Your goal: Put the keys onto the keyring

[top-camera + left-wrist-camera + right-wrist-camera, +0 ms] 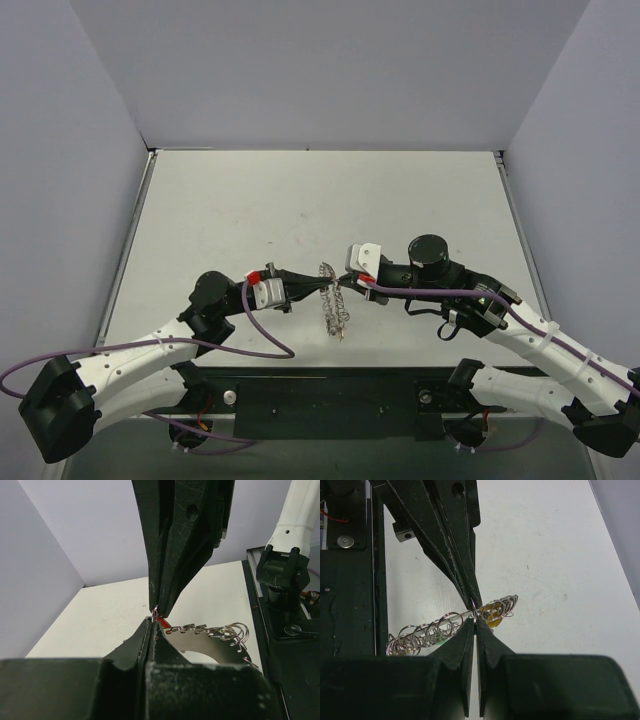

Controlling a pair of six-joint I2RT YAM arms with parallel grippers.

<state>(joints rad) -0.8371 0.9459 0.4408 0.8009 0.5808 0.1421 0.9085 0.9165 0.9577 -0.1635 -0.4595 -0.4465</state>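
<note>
Evidently the keyring (pixel 336 312) is pinched near its far end by left gripper (pixel 318 286) and right gripper (pixel 347 283), jaws shut. Its length is trailed nearward

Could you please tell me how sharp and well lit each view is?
Top view: even light, keyring small but distinct. Left wrist view: near fingers dark and soft-edged. Right wrist view: keyring glints, table evenly lit.

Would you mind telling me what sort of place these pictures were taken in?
Probably a robotics lab test cell, not a home or workshop: a pale table boxed in by plain grey walls, with the left arm and right arm bolted at its near edge, both at a keyring.
</note>
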